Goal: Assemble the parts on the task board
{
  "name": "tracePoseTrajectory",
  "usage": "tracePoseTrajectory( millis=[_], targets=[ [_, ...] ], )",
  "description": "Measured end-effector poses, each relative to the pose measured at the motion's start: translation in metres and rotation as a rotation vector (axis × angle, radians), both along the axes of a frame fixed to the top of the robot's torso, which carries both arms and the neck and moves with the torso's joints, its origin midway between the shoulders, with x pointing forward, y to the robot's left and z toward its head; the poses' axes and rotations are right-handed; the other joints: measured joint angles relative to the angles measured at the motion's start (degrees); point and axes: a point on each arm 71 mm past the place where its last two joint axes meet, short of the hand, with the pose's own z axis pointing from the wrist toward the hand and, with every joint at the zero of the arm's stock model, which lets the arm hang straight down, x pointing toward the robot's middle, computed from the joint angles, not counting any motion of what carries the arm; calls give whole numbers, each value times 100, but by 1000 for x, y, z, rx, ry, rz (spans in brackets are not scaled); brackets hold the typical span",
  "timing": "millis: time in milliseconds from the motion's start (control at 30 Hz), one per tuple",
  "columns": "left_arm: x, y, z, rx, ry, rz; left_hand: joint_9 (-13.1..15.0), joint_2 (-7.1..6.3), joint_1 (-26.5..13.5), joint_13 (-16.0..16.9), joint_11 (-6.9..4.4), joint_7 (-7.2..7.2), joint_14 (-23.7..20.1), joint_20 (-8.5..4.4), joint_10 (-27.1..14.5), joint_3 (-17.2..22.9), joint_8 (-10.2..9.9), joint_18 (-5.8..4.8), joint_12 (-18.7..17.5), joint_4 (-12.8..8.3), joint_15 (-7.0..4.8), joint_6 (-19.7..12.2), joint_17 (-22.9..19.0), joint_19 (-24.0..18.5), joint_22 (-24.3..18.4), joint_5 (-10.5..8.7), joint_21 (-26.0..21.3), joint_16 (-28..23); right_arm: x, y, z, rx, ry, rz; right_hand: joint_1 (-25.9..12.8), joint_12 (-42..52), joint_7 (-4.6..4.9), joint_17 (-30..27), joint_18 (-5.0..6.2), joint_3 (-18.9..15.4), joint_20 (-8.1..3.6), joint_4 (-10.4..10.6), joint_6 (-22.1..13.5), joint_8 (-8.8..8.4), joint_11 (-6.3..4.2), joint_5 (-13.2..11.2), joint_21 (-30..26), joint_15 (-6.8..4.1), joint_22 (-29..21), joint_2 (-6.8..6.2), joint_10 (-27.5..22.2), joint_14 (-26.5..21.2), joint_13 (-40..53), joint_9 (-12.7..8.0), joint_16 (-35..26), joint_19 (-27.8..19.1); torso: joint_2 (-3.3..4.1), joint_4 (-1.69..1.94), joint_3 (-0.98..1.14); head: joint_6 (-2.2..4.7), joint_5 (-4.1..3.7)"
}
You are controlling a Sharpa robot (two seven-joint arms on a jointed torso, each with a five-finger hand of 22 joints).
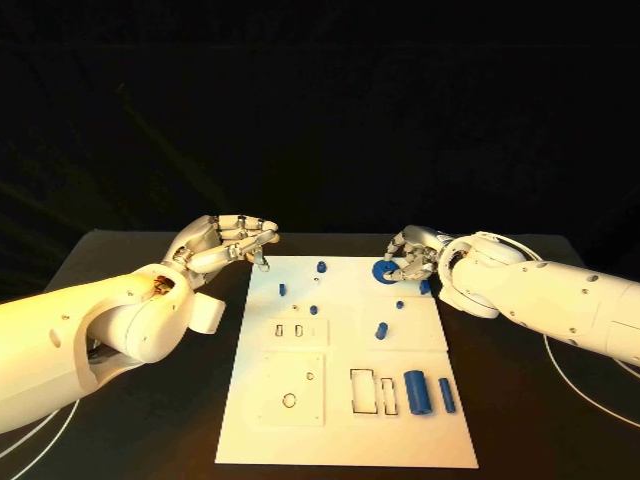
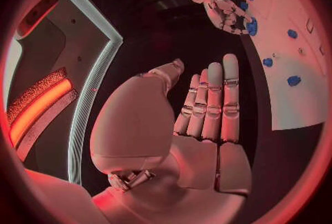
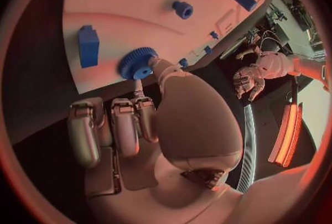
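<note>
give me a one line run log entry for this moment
left hand: open, off board's far left corner | right hand: touching blue gear at task board far right edge | stage: early

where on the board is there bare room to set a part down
Free: the board's near strip below the cutouts, and its middle between the slots and the small peg. Crowded: the far edge, where the right robot hand touches the gear.

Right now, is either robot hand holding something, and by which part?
The right robot hand touches the blue gear at its toothed rim; a firm hold cannot be told. The left robot hand holds nothing.
</note>
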Motion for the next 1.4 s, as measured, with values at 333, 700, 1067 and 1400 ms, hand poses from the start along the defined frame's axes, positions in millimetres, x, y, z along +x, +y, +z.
tracePoseTrajectory(
  millis=[333,700,1067,1400],
  targets=[
    [0,0,0,0,1,-1,0,0,0,5,0,0,0,0,0,0,0,0,0,0,0,0,0,0,5,0,0,0,-2,4,1,-49,-42,26,98,0,-13,-1,1,717,0,-186,213,-4,-18,19,-3,0,-1,-101,18,0,-1,-138,20,0,1,-1,3,-17,6],
    [1,-1,-1,0,3,-3,5,0,0,4,0,0,0,-21,0,15,0,0,0,-16,0,0,-9,-21,12,0,-3,0,-18,26,6,-32,-164,96,-59,90,-62,-2,1,1164,-45,-350,424,41,-85,259,-4,-45,-1,-309,-7,0,-1,-145,41,1,-6,-1,0,5,21],
    [1,-3,-1,-1,5,-7,5,0,0,4,0,0,0,0,0,15,0,0,0,-16,0,0,-9,-42,12,0,22,0,-41,73,24,24,-307,214,-147,89,-63,-2,1,1180,-45,-365,425,59,-105,259,-4,-44,3,-280,13,0,-2,-142,41,1,-4,3,-9,12,29],
    [1,-6,-1,-5,6,-17,4,0,0,3,0,0,0,0,0,15,0,0,0,-16,0,0,-9,-42,12,0,22,0,-49,117,19,32,-328,290,-170,89,-83,-2,1,1187,-44,-358,444,56,-105,232,-4,-65,2,-303,13,20,-3,-141,41,1,7,10,-9,-5,51]
  ],
)
